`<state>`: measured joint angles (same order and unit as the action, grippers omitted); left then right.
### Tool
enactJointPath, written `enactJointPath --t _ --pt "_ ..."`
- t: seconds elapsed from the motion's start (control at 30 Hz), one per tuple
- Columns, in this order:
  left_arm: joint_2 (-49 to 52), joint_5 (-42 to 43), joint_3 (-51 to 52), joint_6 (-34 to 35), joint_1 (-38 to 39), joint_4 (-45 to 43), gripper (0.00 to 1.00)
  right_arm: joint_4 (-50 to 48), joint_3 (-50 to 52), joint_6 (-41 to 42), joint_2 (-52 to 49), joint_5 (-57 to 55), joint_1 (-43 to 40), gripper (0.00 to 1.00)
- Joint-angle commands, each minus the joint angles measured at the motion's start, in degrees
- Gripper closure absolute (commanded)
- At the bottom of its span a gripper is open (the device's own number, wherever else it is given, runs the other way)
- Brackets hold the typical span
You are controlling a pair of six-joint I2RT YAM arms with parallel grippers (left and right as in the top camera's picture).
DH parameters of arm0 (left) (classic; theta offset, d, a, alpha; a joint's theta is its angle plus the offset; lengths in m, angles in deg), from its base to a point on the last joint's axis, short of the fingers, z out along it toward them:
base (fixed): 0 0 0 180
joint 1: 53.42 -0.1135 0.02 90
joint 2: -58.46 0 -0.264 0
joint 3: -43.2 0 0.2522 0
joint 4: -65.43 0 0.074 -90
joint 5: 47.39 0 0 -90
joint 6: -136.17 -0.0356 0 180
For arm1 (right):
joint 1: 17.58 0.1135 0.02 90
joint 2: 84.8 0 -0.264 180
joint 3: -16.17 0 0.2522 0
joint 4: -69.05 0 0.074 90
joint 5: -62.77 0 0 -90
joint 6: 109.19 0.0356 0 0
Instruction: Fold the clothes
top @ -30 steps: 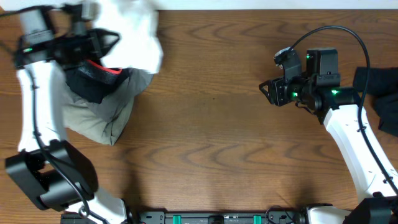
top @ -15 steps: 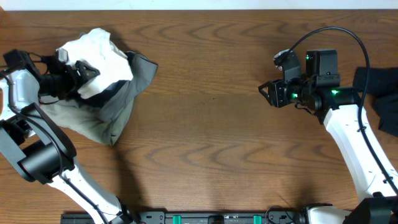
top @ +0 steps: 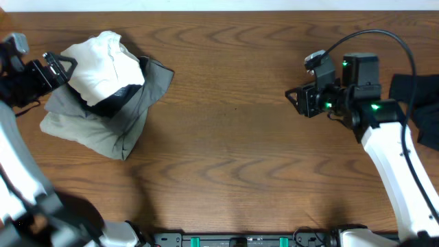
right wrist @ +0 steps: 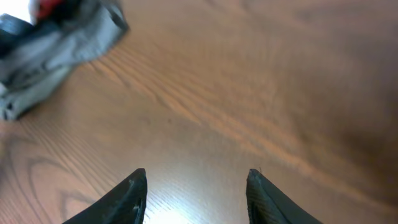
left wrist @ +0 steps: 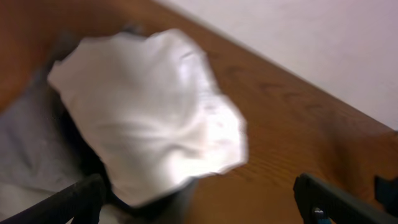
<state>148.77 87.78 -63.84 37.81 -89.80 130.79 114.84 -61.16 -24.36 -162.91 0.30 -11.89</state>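
The clothes lie in a heap at the table's far left. A crumpled white garment [top: 103, 60] rests on a grey one [top: 103, 130], with a dark piece [top: 113, 101] showing between them. My left gripper [top: 59, 67] hovers at the heap's left edge, open and holding nothing. In the left wrist view the white garment [left wrist: 149, 118] lies loose ahead of my widely spread left gripper [left wrist: 199, 205], with grey fabric [left wrist: 25, 149] beside it. My right gripper [top: 296, 101] hangs open and empty over bare wood at the right. The right wrist view shows my right gripper [right wrist: 196, 186] and the grey garment [right wrist: 50, 43] far off.
More dark fabric [top: 420, 103] lies at the table's right edge behind my right arm. A red bit [right wrist: 50, 7] shows in the far heap. Brown wooden tabletop [top: 226, 137] stretches between the two arms. The table's back edge meets a pale wall [left wrist: 323, 37].
My left gripper opened, dropped the white garment onto the grey heap and drew back to the left. The right arm barely moved.
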Motion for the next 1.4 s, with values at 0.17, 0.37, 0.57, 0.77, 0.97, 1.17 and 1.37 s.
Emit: enactJointPath --t 0.17,0.37,0.57,0.77,0.97,1.17,1.37 --pt "-18.18 -5.73 -0.35 -10.03 11.45 11.61 0.02 -9.35 -0.17 0.46 12.17 1.79 -0.48 0.48" --pt "-27.63 -26.95 -0.07 -2.49 26.32 15.47 0.02 -12.96 -0.17 3.23 21.77 -3.37 -0.92 0.01" --pt "-30.88 -32.79 0.09 -0.07 31.36 16.94 0.02 -8.55 -0.17 3.32 27.63 -4.22 -0.83 0.01" --pt "-30.21 -29.35 0.09 0.74 31.36 15.02 0.02 -6.19 -0.17 3.43 28.96 -0.28 -0.74 0.01" --pt "-29.97 -29.35 0.09 0.74 31.36 15.04 0.02 -1.40 -0.17 3.41 28.96 -0.31 -0.74 0.01" --pt "-29.97 -29.35 0.09 0.74 31.36 15.04 0.02 6.43 -0.17 3.43 28.96 -0.33 -0.74 0.01" --pt "-29.86 -29.35 0.09 0.74 31.36 15.04 0.02 8.09 4.04 1.40 32.94 -5.38 -0.76 0.01"
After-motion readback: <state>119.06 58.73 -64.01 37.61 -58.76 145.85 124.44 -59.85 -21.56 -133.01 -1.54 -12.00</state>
